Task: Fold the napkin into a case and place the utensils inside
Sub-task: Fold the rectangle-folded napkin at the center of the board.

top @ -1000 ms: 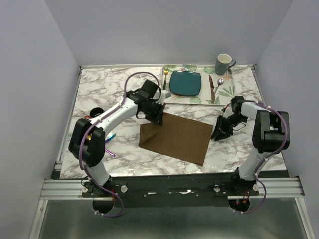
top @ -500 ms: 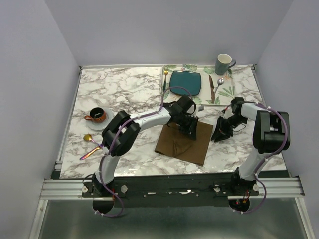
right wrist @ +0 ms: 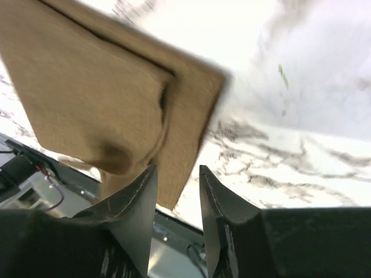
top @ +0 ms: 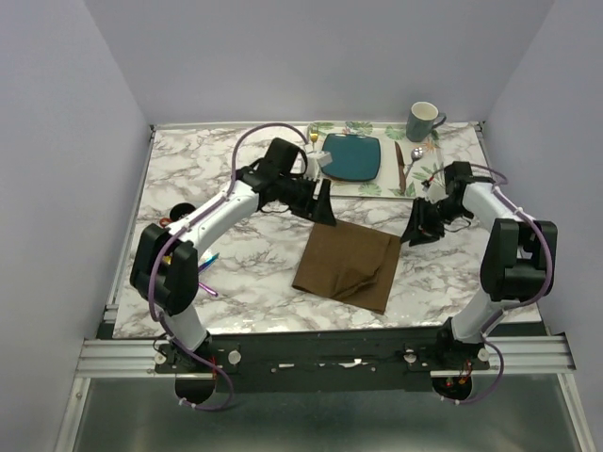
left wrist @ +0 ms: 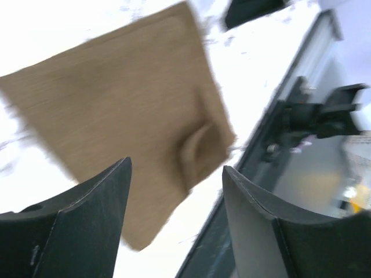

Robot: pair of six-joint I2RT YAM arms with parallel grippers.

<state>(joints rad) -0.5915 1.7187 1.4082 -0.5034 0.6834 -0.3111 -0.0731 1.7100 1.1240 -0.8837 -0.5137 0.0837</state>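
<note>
The dark brown napkin (top: 349, 266) lies folded over on itself on the marble table, with a puckered ridge in its upper layer (left wrist: 197, 145). My left gripper (top: 325, 202) hangs open above the napkin's far left corner with nothing between its fingers; the left wrist view looks down on the napkin (left wrist: 116, 98) past the gripper (left wrist: 177, 168). My right gripper (top: 417, 229) is just off the napkin's right edge, open a little and empty (right wrist: 177, 169), with the napkin (right wrist: 98, 92) beyond it. The iridescent utensils (top: 208, 289) peek out from behind the left arm at the table's left.
A leaf-printed placemat (top: 377, 188) at the back right carries a teal plate (top: 351, 156), a gold fork (top: 312, 141), a dark knife (top: 400, 168), a spoon (top: 415, 155) and a grey mug (top: 424, 120). A saucer (top: 172, 217) is mostly hidden by the left arm.
The left gripper carried the napkin's left edge over to the right, let go, opened and drew back up to the left. The napkin now lies folded. The right gripper shifted slightly farther back.
</note>
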